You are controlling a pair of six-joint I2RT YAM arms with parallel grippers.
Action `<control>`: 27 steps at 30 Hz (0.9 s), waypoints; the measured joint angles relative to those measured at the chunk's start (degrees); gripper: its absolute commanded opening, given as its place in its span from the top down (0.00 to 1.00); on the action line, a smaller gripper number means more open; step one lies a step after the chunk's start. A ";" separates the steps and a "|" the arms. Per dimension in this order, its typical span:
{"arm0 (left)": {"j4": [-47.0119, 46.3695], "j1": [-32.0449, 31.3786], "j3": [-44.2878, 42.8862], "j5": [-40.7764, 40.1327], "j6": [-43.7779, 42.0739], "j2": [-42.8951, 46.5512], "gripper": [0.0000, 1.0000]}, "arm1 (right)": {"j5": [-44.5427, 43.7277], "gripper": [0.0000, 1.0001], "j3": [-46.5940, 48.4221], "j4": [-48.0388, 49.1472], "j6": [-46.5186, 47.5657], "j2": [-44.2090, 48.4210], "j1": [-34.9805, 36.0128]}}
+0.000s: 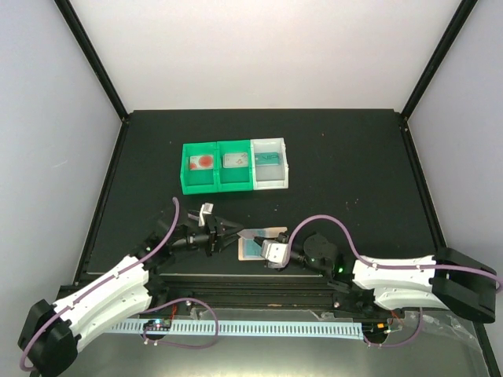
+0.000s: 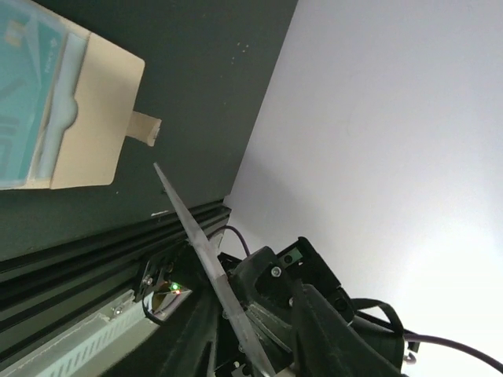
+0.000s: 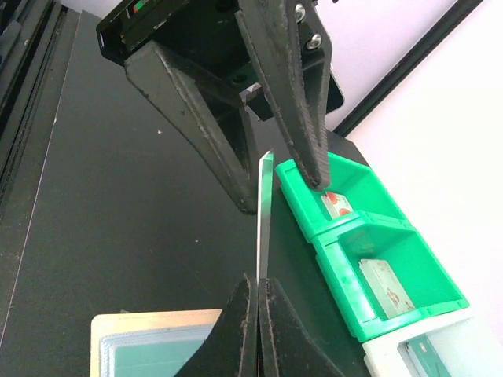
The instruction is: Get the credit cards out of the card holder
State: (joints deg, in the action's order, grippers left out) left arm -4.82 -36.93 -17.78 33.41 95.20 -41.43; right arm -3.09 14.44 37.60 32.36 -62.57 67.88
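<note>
The tan card holder (image 1: 244, 254) lies on the black table between the two grippers, with a teal credit card (image 1: 251, 248) still in its pocket. It also shows in the left wrist view (image 2: 86, 118) and the right wrist view (image 3: 149, 319). My right gripper (image 1: 266, 240) (image 3: 257, 292) is shut on the near edge of another credit card (image 3: 265, 212) and holds it on edge above the holder. My left gripper (image 1: 229, 227) (image 2: 240, 330) is open. Its fingers (image 3: 302, 118) stand on either side of that card's far end (image 2: 185, 212).
A green-and-white three-compartment bin (image 1: 185, 169) (image 3: 338, 263) stands behind the grippers. A red-marked card (image 1: 203, 162) lies in its left compartment, a pale card (image 1: 236, 159) in the middle one and a teal card (image 1: 268, 157) in the white one. A black rail runs along the table's near edge.
</note>
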 measured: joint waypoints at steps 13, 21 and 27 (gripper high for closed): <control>-1.14 0.00 1.03 -0.66 -4.15 3.39 0.99 | -4.50 0.61 1.84 -5.97 -6.58 4.31 1.90; 3.69 0.00 -0.74 -3.32 -17.20 4.76 0.99 | -5.38 0.53 15.93 -30.47 -31.21 11.74 1.88; 3.67 0.00 0.04 -5.57 -25.07 7.98 0.99 | -1.31 0.53 24.11 -42.45 -48.28 12.15 0.74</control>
State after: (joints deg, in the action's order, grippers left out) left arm -1.15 -36.93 -17.74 27.83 70.13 -33.45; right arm -4.40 38.54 -4.84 -15.92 -50.41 68.62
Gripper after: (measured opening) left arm 0.027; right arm 0.469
